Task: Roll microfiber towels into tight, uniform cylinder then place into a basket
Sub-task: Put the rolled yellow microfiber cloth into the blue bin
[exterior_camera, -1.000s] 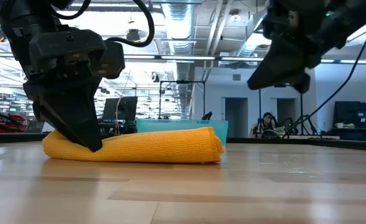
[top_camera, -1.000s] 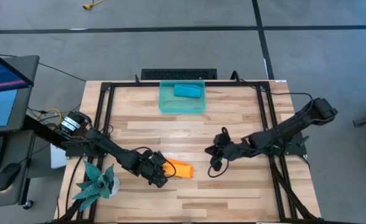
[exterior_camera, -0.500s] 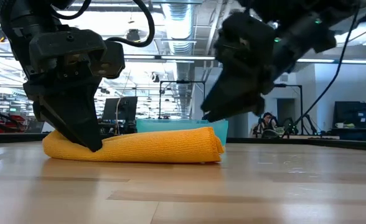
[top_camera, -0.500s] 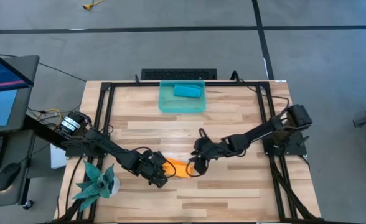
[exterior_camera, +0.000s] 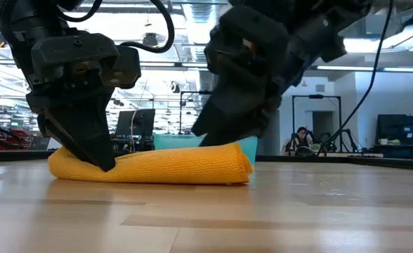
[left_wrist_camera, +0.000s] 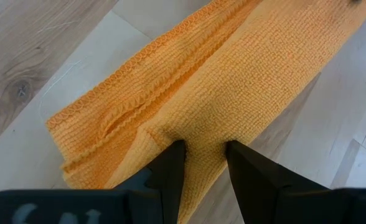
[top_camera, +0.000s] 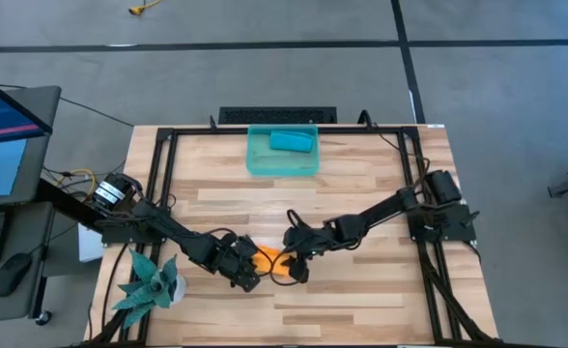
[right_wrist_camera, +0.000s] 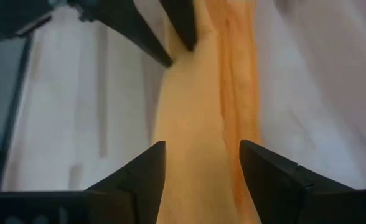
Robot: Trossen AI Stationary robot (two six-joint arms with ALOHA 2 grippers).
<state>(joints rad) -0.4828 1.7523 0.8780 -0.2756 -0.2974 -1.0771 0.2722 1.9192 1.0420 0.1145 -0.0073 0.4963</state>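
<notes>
The orange towel lies as a roll on the table, near the front middle; it also shows in the low view. My left gripper is shut on the roll's left end. My right gripper is open over the roll's right end, one finger on either side of it. The teal-blue towel lies rolled inside the teal-green basket at the table's far middle. My left gripper pinches a raised fold of the orange towel between its two fingers, at the roll's left end. The fingers come from above, slanting down. The roll lies with its whole length on the table. My right gripper: I cannot tell whether it touches the roll.
A green spiky plant stands at the near left corner. A black metal frame runs around the tabletop. Bare wood lies between the roll and the basket. A desk with a monitor stands to the left of the table.
My right gripper has gone toward the table's left edge and down, from the right half of the table to the orange roll's right end, opening. The roll has not moved.
</notes>
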